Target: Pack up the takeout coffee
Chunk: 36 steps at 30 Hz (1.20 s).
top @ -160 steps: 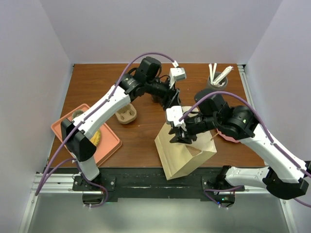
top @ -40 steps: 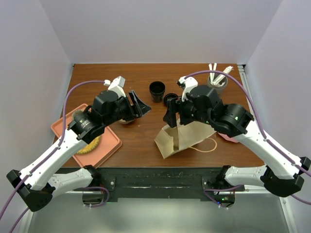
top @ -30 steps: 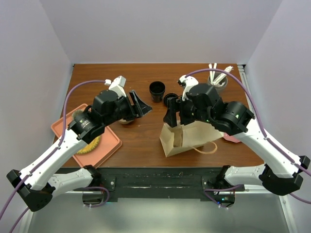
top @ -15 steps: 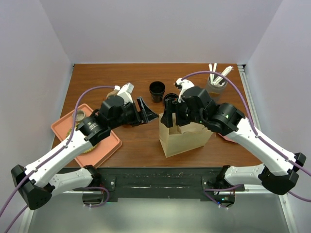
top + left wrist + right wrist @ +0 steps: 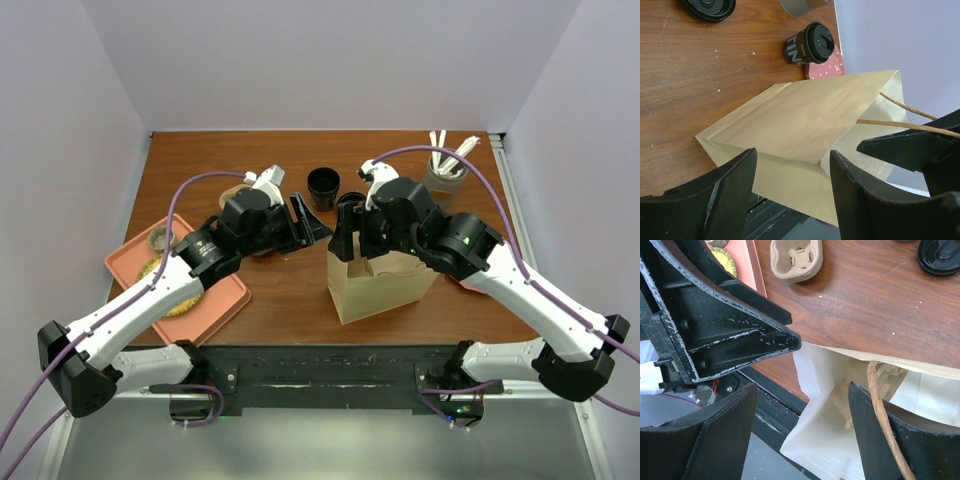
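The takeout coffee [image 5: 809,46], a black cup with a black sip lid, stands upright on the table beside a pink plate [image 5: 826,69]; in the top view the right arm hides it. A brown paper bag [image 5: 385,285] stands upright with its mouth [image 5: 840,405] open. My right gripper [image 5: 345,238] is open at the bag's top left edge, and the bag's paper handle [image 5: 880,405] lies along one finger. My left gripper [image 5: 312,222] is open and empty just left of the bag, its fingers [image 5: 730,335] close to the right gripper.
A lidless black cup [image 5: 322,187] and a loose black lid [image 5: 350,205] sit behind the bag. A cardboard cup carrier [image 5: 795,257] and a pink tray [image 5: 225,300] are on the left. A utensil holder [image 5: 445,165] stands at the back right.
The bag went from lying tilted on the table to standing upright with the right gripper at its top. The left gripper moved right, toward the bag's mouth.
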Available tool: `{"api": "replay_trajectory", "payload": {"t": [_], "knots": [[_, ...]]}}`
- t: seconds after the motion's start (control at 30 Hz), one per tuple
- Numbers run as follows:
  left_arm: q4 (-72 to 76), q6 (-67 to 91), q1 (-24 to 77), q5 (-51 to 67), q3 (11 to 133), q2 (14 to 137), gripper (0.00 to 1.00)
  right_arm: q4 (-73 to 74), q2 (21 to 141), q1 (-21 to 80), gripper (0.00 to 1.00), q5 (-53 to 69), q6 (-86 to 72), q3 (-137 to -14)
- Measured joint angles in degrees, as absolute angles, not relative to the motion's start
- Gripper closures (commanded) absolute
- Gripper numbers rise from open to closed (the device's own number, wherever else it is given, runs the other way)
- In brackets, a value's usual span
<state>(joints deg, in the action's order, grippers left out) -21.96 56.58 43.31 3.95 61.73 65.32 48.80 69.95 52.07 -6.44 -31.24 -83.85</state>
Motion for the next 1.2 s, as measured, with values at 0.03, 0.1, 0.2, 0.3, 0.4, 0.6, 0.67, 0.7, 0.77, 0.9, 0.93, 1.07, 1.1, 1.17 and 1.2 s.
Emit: {"api": "replay_trajectory", "payload": {"t": [0.03, 0.1, 0.2, 0.3, 0.4, 0.6, 0.67, 0.7, 0.77, 0.9, 0.93, 1.07, 1.1, 1.17, 1.2], "knots": [[-21.7, 56.6, 43.3, 4.1, 61.8, 65.5, 0.36, 48.8, 70.0, 52.1, 0.23, -6.4, -31.3, -83.9], [-21.2, 56.5, 43.3, 4.4, 61.8, 65.6, 0.36, 48.9, 69.9, 52.1, 0.22, -6.4, -31.2, -83.9], [-20.5, 56.4, 43.3, 4.6, 61.8, 65.6, 0.40, 49.3, 69.4, 52.1, 0.22, -6.4, -31.0, -83.9], [-20.2, 56.2, 43.3, 4.8, 61.8, 65.7, 0.43, 49.7, 69.1, 52.1, 0.22, -5.9, -30.8, -83.9], [-20.2, 55.9, 43.3, 5.3, 61.8, 65.7, 0.45, 50.0, 69.0, 52.1, 0.22, -4.7, -30.8, -83.9], [-19.8, 54.8, 43.4, 5.8, 61.8, 65.7, 0.47, 51.2, 68.9, 52.1, 0.21, -2.8, -30.5, -83.9], [-19.7, 54.5, 43.4, 5.8, 61.8, 65.7, 0.47, 52.0, 68.9, 52.1, 0.21, -2.2, -30.3, -83.9], [-19.7, 54.3, 43.5, 5.8, 61.8, 65.7, 0.47, 52.7, 68.9, 52.0, 0.21, -1.9, -30.0, -83.9], [-19.7, 54.2, 43.5, 5.8, 61.8, 65.8, 0.47, 54.3, 69.1, 51.7, 0.21, -1.4, -29.7, -84.2], [-19.7, 53.7, 43.5, 5.8, 61.8, 65.9, 0.47, 57.9, 71.4, 51.2, 0.21, 1.8, -28.9, -87.3], [-19.7, 53.6, 43.5, 5.8, 61.8, 66.0, 0.47, 58.3, 71.9, 51.0, 0.20, 2.7, -28.8, -88.0], [-19.7, 53.2, 43.5, 5.8, 61.8, 66.1, 0.47, 59.7, 73.1, 49.7, 0.21, 6.9, -28.4, -89.1], [-19.7, 53.0, 43.5, 5.8, 61.8, 66.1, 0.47, 59.8, 73.2, 49.4, 0.21, 7.7, -28.3, -89.3], [-19.7, 52.9, 43.5, 5.8, 61.8, 66.1, 0.47, 60.3, 73.4, 48.9, 0.23, 9.8, -28.2, -90.1], [-19.7, 52.8, 43.5, 5.8, 61.8, 66.1, 0.47, 60.4, 73.5, 48.7, 0.23, 10.5, -28.1, -90.6]]}}
